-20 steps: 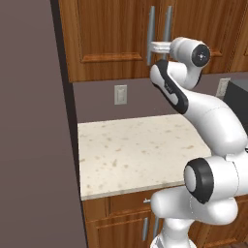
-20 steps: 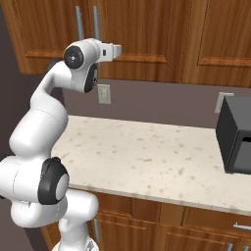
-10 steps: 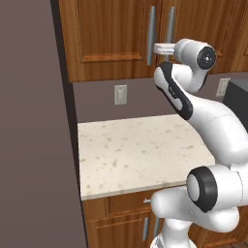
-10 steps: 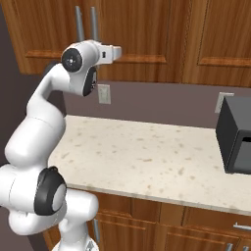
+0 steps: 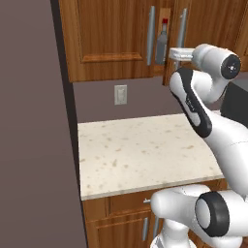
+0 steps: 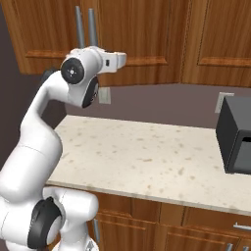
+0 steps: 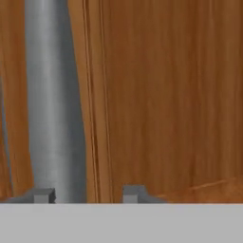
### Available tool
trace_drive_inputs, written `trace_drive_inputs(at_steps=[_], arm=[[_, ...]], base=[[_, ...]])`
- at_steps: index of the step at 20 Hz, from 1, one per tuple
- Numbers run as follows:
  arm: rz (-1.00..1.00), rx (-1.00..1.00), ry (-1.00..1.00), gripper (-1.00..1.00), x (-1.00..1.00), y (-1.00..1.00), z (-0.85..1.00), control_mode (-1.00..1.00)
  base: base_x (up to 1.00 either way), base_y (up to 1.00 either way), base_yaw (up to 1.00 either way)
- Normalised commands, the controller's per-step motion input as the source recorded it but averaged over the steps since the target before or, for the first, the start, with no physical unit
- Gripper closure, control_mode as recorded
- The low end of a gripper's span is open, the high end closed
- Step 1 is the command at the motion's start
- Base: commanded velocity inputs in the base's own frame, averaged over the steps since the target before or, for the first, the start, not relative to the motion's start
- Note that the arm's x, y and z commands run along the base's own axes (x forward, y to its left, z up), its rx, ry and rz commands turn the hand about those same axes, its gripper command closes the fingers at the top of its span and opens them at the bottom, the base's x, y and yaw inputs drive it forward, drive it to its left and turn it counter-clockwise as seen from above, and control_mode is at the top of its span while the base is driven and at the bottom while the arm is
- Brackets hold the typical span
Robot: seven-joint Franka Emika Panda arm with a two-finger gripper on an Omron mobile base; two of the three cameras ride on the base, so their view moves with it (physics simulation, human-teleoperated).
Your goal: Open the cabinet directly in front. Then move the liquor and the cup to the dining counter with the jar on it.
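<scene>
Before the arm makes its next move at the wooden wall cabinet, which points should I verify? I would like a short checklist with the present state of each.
1. Right door of the reddish-brown wooden wall cabinet open wide enough to reach in: not ok, it is only ajar, with a narrow gap.
2. Left door open: not ok, shut.
3. Liquor located: ok, the grey glass bottle with red cap stands in the gap.
4. Gripper closed on the long silver bar handle: not ok, jaws apart, with the handle beside one fingertip.
5. Door's swing path free of the arm: cannot tell.
</scene>
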Motion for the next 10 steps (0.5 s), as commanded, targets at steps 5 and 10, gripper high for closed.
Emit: trace_drive_inputs(at_steps=[5,10], arm=[[0.00,0.03,-0.05,1.00,-0.74,-1.00,0.00,-1.00],[-0.01,0.05,-0.05,1.00,-0.73,-1.00,0.00,-1.00]], base=[[0.00,0.00,0.00],[0.00,0.00,0.00]])
